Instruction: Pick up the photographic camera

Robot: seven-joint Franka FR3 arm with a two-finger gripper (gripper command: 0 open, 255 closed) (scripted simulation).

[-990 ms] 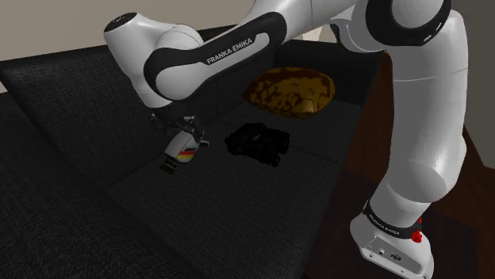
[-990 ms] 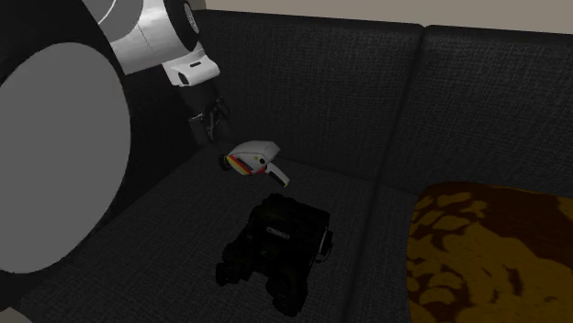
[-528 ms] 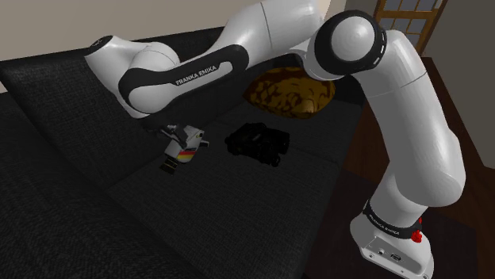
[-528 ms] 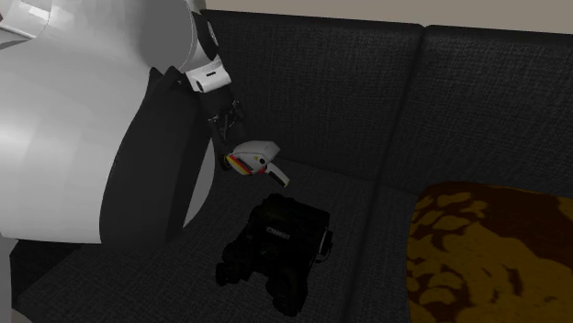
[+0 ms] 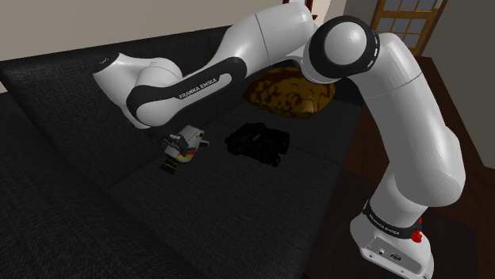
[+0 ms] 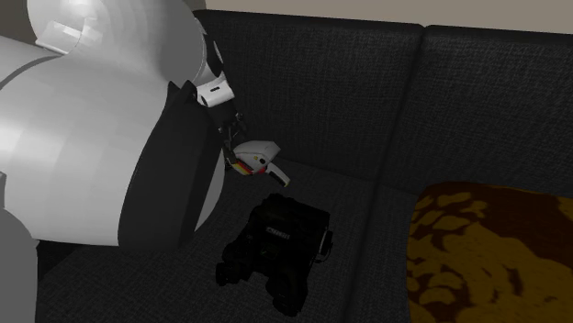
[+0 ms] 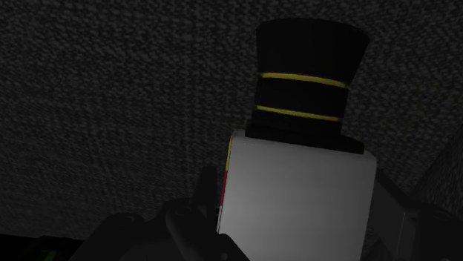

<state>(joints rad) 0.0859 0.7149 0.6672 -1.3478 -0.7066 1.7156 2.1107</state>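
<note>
The photographic camera (image 5: 187, 146) is white with a rainbow stripe and a black lens. It lies on the dark sofa seat (image 5: 238, 198) close to the backrest. My gripper (image 5: 176, 141) has come down on it from the backrest side. In the wrist view the white body (image 7: 297, 207) sits tight between my two black fingers (image 7: 202, 194), and the lens (image 7: 308, 81) with its two yellow rings points away from my hand. In the second exterior view the camera (image 6: 257, 156) shows just past the arm's big white link, with the gripper (image 6: 233, 136) at its back end.
A black blocky object (image 5: 258, 143) lies on the seat beside the camera, toward the shoulder view's right. It also appears nearer the lens (image 6: 275, 243). A brown patterned cushion (image 5: 289, 91) rests in the sofa corner. The sofa backrest (image 6: 349, 83) rises right behind the camera.
The arm has folded lower over the sofa and the hand has sunk onto the white camera. The fingers, apart before, have closed in on its body.
</note>
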